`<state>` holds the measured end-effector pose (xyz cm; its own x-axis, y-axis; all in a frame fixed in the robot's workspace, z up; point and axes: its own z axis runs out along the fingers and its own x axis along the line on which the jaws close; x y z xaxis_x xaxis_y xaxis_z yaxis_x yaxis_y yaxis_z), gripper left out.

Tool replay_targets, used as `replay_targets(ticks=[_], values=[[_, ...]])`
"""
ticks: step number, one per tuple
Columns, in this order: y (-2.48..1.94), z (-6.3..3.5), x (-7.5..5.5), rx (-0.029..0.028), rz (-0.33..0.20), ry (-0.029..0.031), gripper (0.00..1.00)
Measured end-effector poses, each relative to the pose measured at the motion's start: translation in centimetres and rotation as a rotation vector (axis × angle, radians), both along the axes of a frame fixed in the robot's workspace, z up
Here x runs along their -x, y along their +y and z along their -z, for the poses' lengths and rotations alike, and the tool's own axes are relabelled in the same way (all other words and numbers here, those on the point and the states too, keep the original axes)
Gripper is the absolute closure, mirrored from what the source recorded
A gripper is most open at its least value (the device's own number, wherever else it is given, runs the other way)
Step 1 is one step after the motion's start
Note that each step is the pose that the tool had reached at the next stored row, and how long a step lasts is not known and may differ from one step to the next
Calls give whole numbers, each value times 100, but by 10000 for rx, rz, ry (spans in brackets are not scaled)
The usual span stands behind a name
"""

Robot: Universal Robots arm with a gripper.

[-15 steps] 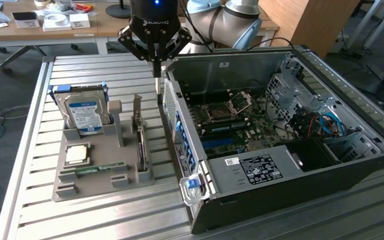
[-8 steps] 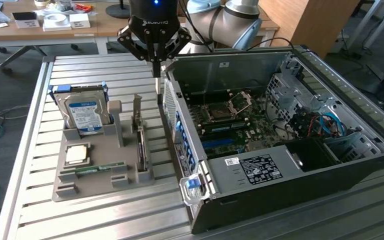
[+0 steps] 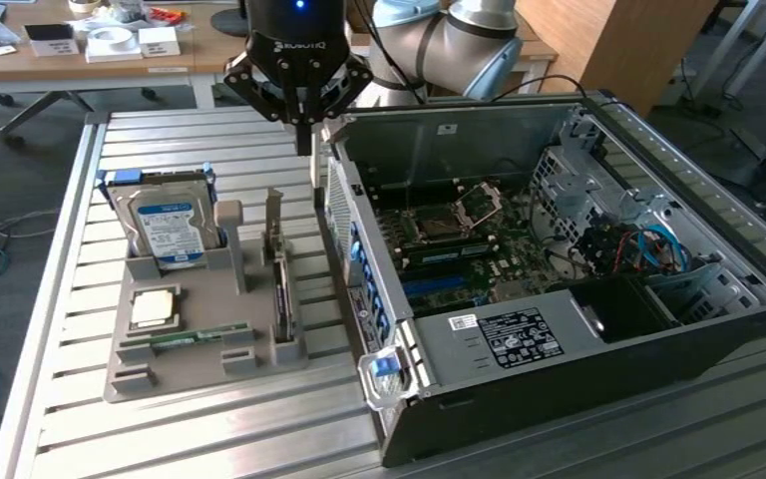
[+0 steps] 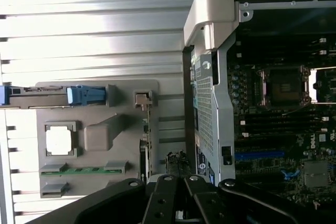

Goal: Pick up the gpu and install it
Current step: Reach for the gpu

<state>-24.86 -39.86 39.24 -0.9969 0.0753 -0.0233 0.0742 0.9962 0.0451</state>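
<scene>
The gpu (image 3: pixel 280 291) stands on edge in a slot of the grey tray (image 3: pixel 184 374), a thin dark board with its pale metal bracket (image 3: pixel 274 215) at the far end. In the wrist view the gpu (image 4: pixel 147 135) is a narrow strip at the tray's (image 4: pixel 100 116) edge nearest the case. My gripper (image 3: pixel 306 135) hangs above the table beyond the tray's far end, between tray and open computer case (image 3: pixel 702 329). Its fingers are shut with nothing between them; in the wrist view the gripper (image 4: pixel 178 165) points at the gap between gpu and case wall.
On the tray also sit a hard drive (image 3: pixel 171 228) with a blue-white label, a square CPU (image 3: pixel 155 307) and a green RAM stick (image 3: pixel 196 337). The motherboard (image 3: pixel 470 244) lies exposed inside the case, blue slots (image 4: pixel 260 156) among its parts. A cluttered desk (image 3: pixel 91 45) stands behind.
</scene>
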Motion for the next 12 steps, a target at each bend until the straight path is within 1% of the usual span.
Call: replay_targets(ticks=[12], values=[[2, 7, 163, 0, 0, 0, 89]])
